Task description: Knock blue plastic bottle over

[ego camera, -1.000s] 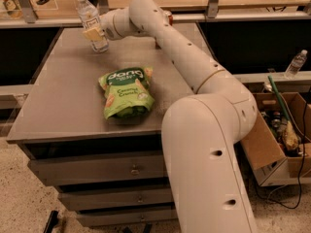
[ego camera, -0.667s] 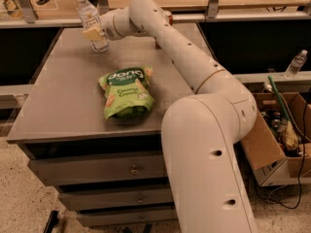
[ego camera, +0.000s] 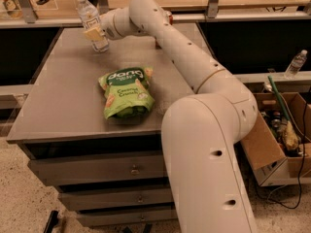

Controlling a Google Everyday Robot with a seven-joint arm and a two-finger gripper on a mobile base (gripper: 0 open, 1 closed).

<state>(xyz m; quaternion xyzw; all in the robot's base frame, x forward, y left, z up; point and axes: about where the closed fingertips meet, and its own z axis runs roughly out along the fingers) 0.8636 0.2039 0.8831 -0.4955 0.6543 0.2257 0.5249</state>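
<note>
The blue plastic bottle (ego camera: pixel 89 17), clear with a white cap and a label, stands near the far left corner of the grey table (ego camera: pixel 58 101). It leans a little, with its cap toward the left. My gripper (ego camera: pixel 95 34) is at the end of the long white arm and is right up against the bottle's lower half from the right. It covers part of the label.
A green snack bag (ego camera: pixel 125 92) lies flat in the middle of the table. A bit of a red can (ego camera: pixel 168 15) shows behind my arm at the far edge. A small clear bottle (ego camera: pixel 295 64) and an open cardboard box (ego camera: pixel 272 144) are to the right, off the table.
</note>
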